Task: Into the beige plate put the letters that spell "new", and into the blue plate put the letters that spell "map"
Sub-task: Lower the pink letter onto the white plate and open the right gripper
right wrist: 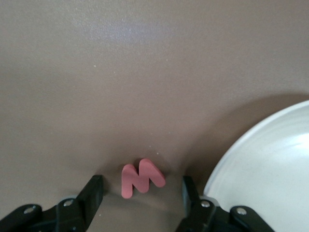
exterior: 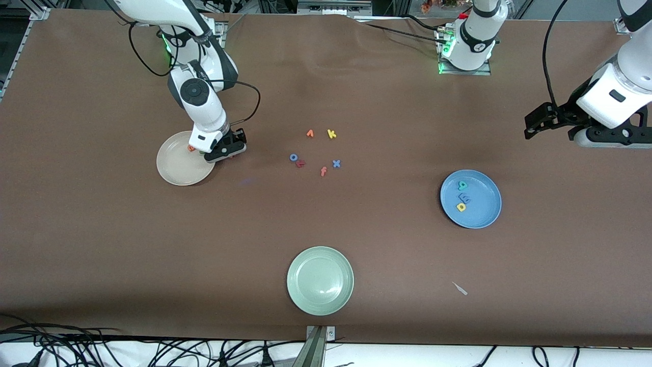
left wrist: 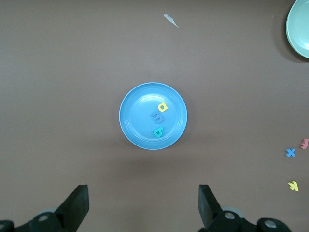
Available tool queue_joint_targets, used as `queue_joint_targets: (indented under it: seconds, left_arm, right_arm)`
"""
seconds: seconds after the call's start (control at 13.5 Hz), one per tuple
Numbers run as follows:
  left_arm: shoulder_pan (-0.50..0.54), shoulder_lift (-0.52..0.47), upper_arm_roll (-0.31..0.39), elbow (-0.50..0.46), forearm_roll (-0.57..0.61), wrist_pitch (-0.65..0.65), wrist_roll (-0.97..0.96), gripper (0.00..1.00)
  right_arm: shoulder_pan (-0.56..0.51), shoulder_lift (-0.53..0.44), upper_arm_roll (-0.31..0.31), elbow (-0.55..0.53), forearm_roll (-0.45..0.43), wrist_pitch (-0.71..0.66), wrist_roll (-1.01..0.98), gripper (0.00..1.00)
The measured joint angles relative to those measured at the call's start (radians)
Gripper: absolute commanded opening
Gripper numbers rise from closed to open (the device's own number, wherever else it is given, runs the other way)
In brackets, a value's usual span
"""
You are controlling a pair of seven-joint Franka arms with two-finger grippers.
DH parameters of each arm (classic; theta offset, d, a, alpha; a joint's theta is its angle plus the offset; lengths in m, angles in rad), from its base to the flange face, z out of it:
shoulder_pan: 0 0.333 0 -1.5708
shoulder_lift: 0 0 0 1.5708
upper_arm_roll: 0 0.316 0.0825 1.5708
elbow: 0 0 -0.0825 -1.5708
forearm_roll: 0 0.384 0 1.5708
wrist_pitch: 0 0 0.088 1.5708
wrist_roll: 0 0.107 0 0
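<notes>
Right wrist view: beige plate [right wrist: 270,164] cut off.

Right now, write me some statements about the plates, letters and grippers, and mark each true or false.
1. The blue plate holds three letters. True.
2. The pink w lies in the beige plate. False: it lies on the table beside that plate, between the open fingers of the right gripper.
3. The left gripper grips a letter. False: it is open, holding nothing, above the blue plate.
4. The yellow k lies on the table, on no plate. True.
</notes>
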Motion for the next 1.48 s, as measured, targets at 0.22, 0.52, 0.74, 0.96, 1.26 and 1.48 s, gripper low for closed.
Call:
queue_joint_targets:
  seconds: [0.22, 0.52, 0.74, 0.96, 1.26, 1.48]
  left_arm:
    - [0.0, 0.0, 0.0, 0.0, 0.0, 0.0, 0.0, 1.0]
    - [0.0, 0.0, -0.001, 0.0, 0.0, 0.0, 0.0, 1.0]
    - [0.0, 0.0, -0.001, 0.001, 0.0, 0.0, 0.0, 1.0]
    - [-0.001, 0.0, -0.001, 0.001, 0.0, 0.0, 0.0, 1.0]
    - [-0.002, 0.0, -0.003, 0.001, 0.0, 0.0, 0.0, 1.0]
    - [-0.002, 0.0, -0.004, 0.001, 0.0, 0.0, 0.0, 1.0]
  right_arm:
    - [0.0, -0.001, 0.001, -0.002, 0.0, 0.011, 0.0, 0.51]
    - [0.001, -0.003, 0.002, -0.002, 0.0, 0.016, 0.001, 0.36]
    - [0.0, -0.01, 0.001, -0.003, 0.0, 0.017, 0.002, 0.28]
    - [0.0, -0.008, 0.001, -0.003, 0.0, 0.019, 0.002, 0.27]
    - [0.0, -0.032, 0.0, 0.061, 0.0, -0.126, -0.008, 0.27]
    - [-0.001, -0.085, -0.048, 0.118, 0.0, -0.269, -0.1, 0.27]
